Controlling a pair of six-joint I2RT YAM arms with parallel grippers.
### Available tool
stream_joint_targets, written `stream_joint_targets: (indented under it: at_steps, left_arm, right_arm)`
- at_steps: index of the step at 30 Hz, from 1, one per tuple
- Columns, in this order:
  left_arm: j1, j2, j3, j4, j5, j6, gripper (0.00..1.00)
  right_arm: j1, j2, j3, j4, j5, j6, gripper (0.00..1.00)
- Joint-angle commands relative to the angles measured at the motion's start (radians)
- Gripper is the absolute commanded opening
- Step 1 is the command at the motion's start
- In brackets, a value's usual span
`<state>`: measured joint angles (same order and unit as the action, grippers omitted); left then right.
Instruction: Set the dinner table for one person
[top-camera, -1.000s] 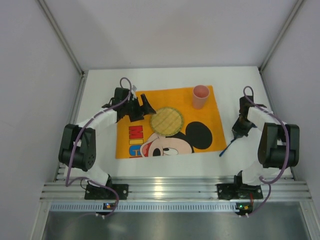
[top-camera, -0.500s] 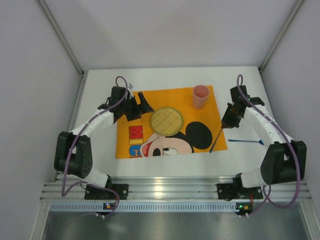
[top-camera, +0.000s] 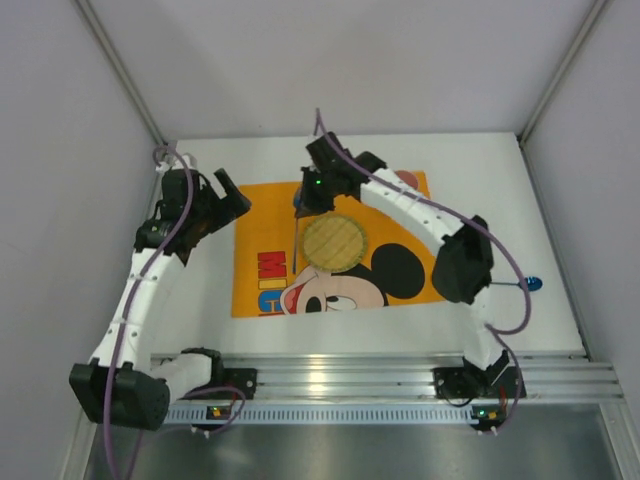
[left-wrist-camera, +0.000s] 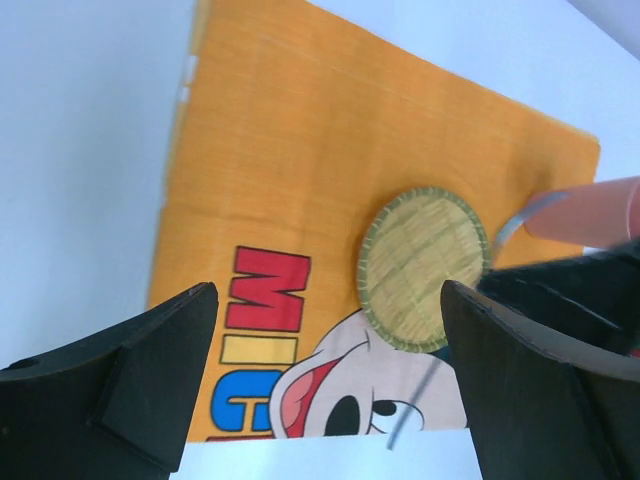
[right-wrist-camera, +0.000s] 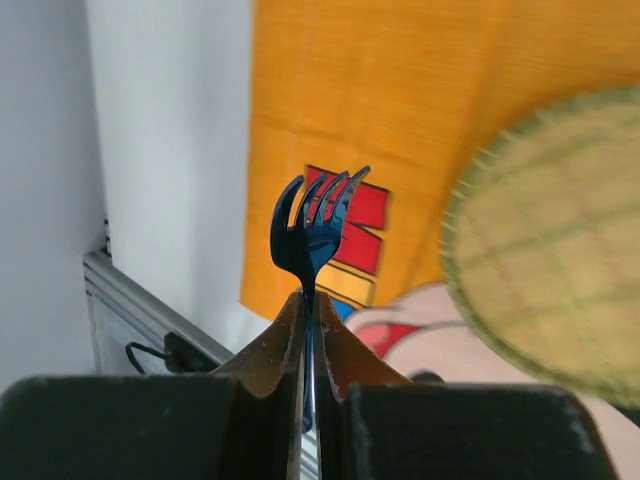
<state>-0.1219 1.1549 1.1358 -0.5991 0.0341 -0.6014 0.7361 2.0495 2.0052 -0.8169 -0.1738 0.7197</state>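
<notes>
White panels close off the cell on three sides, and the dinner table (top-camera: 480, 170) you are setting fills the space between them, its ribbed aluminium rail (top-camera: 340, 378) running along the near edge where both arm bases are bolted. On the middle of the tabletop lies the orange Mickey Mouse placemat (top-camera: 262, 225), flat and square to the table. A round woven yellow-green mat (top-camera: 333, 242) sits on the placemat just above Mickey's face. At the placemat's far right corner you can see a pink cup (left-wrist-camera: 585, 208), mostly hidden behind the right arm in the overhead view.

Your right gripper (right-wrist-camera: 308, 300) reaches across the placemat to its far left part, its fingers clenched on the handle of a dark blue fork (right-wrist-camera: 315, 225). The tines point away from the wrist, over the red lettering and just beside the woven mat.

Your left gripper (left-wrist-camera: 328, 292) hangs over the bare table off the placemat's far left corner, fingers spread wide with nothing between them.

Right of the placemat, a second blue utensil (top-camera: 527, 284) lies on the bare tabletop.
</notes>
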Motion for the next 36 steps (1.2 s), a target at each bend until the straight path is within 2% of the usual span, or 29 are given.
stream_joint_targets:
  at_steps: [1, 5, 12, 13, 14, 16, 17, 19, 20, 22, 23, 24, 25, 26, 27, 28, 29, 30, 31, 32, 33, 34, 35, 36]
  left_arm:
    - [0.014, -0.125, -0.010, -0.152, -0.144, 0.018, 0.98]
    - [0.016, -0.228, -0.056, -0.212, -0.165, 0.020, 0.98]
    - [0.018, -0.291, -0.048, -0.301, -0.192, 0.055, 0.98]
    - [0.018, -0.297, -0.048, -0.307, -0.191, 0.057, 0.98]
    - [0.018, -0.300, -0.047, -0.307, -0.189, 0.057, 0.98]
    - [0.018, -0.297, -0.050, -0.306, -0.178, 0.055, 0.98]
    - [0.018, -0.294, -0.051, -0.298, -0.165, 0.054, 0.98]
    - [0.018, -0.279, -0.057, -0.283, -0.151, 0.049, 0.98]
    - [0.018, -0.273, -0.059, -0.262, -0.133, 0.048, 0.98]
    - [0.018, -0.251, -0.070, -0.234, -0.111, 0.045, 0.98]
    - [0.018, -0.247, -0.076, -0.220, -0.100, 0.043, 0.98]
    - [0.018, -0.239, -0.085, -0.182, -0.071, 0.042, 0.98]
    - [0.018, -0.235, -0.105, -0.160, -0.056, 0.043, 0.98]
    - [0.016, -0.231, -0.117, -0.139, -0.043, 0.043, 0.98]
    - [0.016, -0.227, -0.131, -0.099, -0.005, 0.042, 0.98]
    - [0.016, -0.224, -0.158, -0.073, 0.007, 0.043, 0.98]
    - [0.016, -0.219, -0.172, -0.052, 0.027, 0.045, 0.98]
    - [0.015, -0.202, -0.183, -0.035, 0.039, 0.046, 0.98]
    - [0.015, -0.192, -0.200, -0.003, 0.068, 0.045, 0.98]
    - [0.015, -0.181, -0.208, 0.010, 0.079, 0.043, 0.98]
    - [0.013, -0.160, -0.214, 0.025, 0.090, 0.035, 0.98]
    - [0.011, -0.149, -0.226, 0.054, 0.113, 0.032, 0.98]
    - [0.008, -0.140, -0.232, 0.073, 0.121, 0.031, 0.98]
    - [0.004, -0.120, -0.235, 0.087, 0.128, 0.023, 0.98]
  right_arm:
    - [0.083, 0.190, 0.194, -0.005, -0.073, 0.044, 0.00]
    - [0.121, 0.394, 0.355, 0.031, -0.130, 0.107, 0.00]
    - [0.131, 0.471, 0.322, 0.085, -0.096, 0.101, 0.00]
    - [0.131, 0.472, 0.319, 0.111, -0.098, 0.096, 0.04]
    - [0.131, 0.474, 0.319, 0.125, -0.104, 0.086, 0.20]
    - [0.129, 0.463, 0.320, 0.174, -0.122, 0.083, 0.38]
    - [0.125, 0.440, 0.320, 0.182, -0.141, 0.080, 0.50]
    - [0.108, 0.391, 0.305, 0.183, -0.150, 0.078, 0.51]
    - [0.095, 0.298, 0.276, 0.185, -0.141, 0.067, 0.52]
    - [0.062, 0.160, 0.085, 0.209, -0.104, 0.057, 0.51]
    - [0.010, -0.002, -0.009, 0.226, -0.064, 0.049, 0.51]
    - [-0.029, -0.087, -0.207, 0.238, -0.053, 0.049, 0.50]
    - [-0.073, -0.173, -0.314, 0.274, -0.047, 0.053, 0.50]
    - [-0.174, -0.342, -0.418, 0.281, -0.033, 0.053, 0.49]
    - [-0.231, -0.426, -0.604, 0.283, -0.020, 0.052, 0.49]
    - [-0.294, -0.505, -0.691, 0.269, -0.007, 0.044, 0.49]
    - [-0.431, -0.581, -0.767, 0.243, 0.016, 0.031, 0.49]
    - [-0.505, -0.704, -0.881, 0.205, 0.034, 0.026, 0.49]
    - [-0.582, -0.756, -0.920, 0.117, 0.051, 0.017, 0.49]
    - [-0.722, -0.797, -0.954, 0.075, 0.087, -0.011, 0.49]
    - [-0.791, -0.854, -0.989, 0.029, 0.118, -0.025, 0.49]
    - [-0.828, -0.862, -0.985, -0.081, 0.169, -0.029, 0.51]
    - [-0.857, -0.859, -0.981, -0.126, 0.300, -0.016, 0.54]
    - [-0.875, -0.862, -0.991, -0.152, 0.322, -0.005, 0.54]
